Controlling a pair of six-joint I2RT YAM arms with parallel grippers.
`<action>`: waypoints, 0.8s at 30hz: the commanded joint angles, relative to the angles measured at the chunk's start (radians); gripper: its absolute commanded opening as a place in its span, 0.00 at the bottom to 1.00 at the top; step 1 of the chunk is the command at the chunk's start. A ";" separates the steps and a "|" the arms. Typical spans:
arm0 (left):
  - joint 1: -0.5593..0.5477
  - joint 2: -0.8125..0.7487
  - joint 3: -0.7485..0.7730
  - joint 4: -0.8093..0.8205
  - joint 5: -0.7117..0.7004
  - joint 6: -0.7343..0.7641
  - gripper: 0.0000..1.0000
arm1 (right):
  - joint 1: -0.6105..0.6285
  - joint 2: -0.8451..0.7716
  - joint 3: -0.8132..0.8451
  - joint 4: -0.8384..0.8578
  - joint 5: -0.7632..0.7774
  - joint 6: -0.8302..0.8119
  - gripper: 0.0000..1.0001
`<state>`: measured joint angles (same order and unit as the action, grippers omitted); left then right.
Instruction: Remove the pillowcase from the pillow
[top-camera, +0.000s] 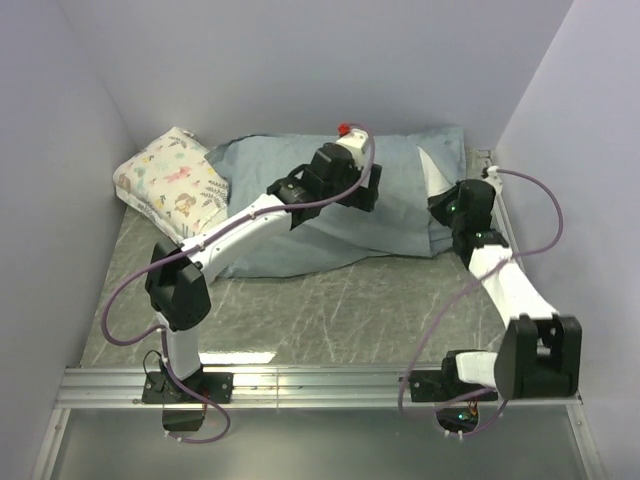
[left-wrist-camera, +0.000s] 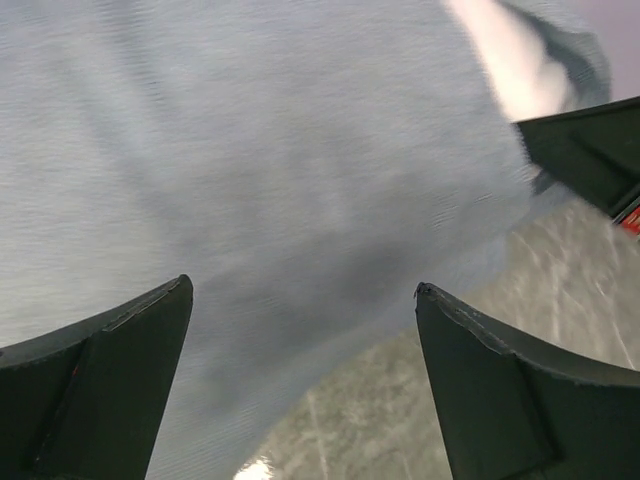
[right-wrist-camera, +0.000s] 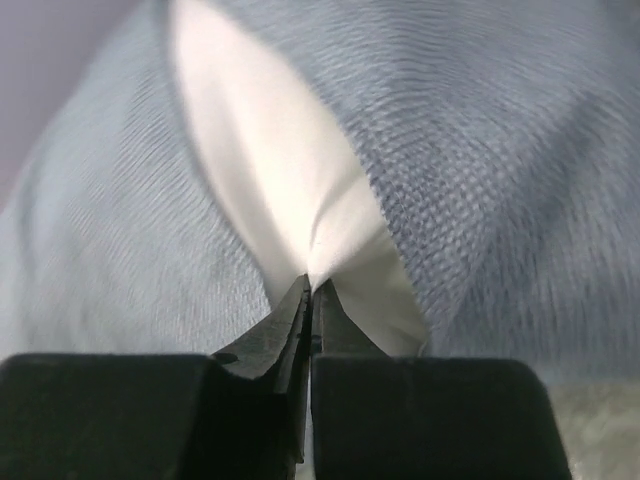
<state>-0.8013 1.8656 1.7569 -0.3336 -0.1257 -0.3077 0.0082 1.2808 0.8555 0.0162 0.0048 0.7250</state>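
Note:
The grey-blue pillowcase (top-camera: 260, 160) lies crumpled along the back of the table. At its right end the cloth parts, and a strip of the white pillow (top-camera: 432, 170) shows through. My right gripper (top-camera: 440, 203) is shut on a fold of that white pillow (right-wrist-camera: 270, 170), its tips (right-wrist-camera: 312, 285) pinching the fabric between the pillowcase (right-wrist-camera: 480, 150) edges. My left gripper (top-camera: 366, 188) hovers open over the middle of the pillowcase (left-wrist-camera: 250, 150), fingers (left-wrist-camera: 302, 286) wide apart with nothing between them. Most of the pillow is hidden inside the case.
A smaller floral-print pillow (top-camera: 170, 180) rests at the back left against the wall. Pale walls close in the left, back and right sides. The grey marbled tabletop (top-camera: 350, 310) stretches in front of the pillowcase. The right arm's dark body (left-wrist-camera: 590, 150) edges into the left wrist view.

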 joint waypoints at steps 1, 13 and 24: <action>-0.067 -0.010 0.058 0.060 0.034 0.035 0.99 | 0.136 -0.136 -0.059 0.025 -0.026 -0.010 0.00; -0.139 0.136 0.122 0.110 0.038 -0.018 0.99 | 0.151 -0.426 -0.135 -0.243 0.153 -0.065 0.57; -0.164 0.145 0.139 0.122 0.026 -0.010 0.99 | 0.015 -0.451 -0.134 -0.438 0.224 -0.099 0.77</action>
<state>-0.9489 2.0277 1.8400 -0.2451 -0.1020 -0.3172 0.0566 0.8154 0.7071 -0.3759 0.1894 0.6449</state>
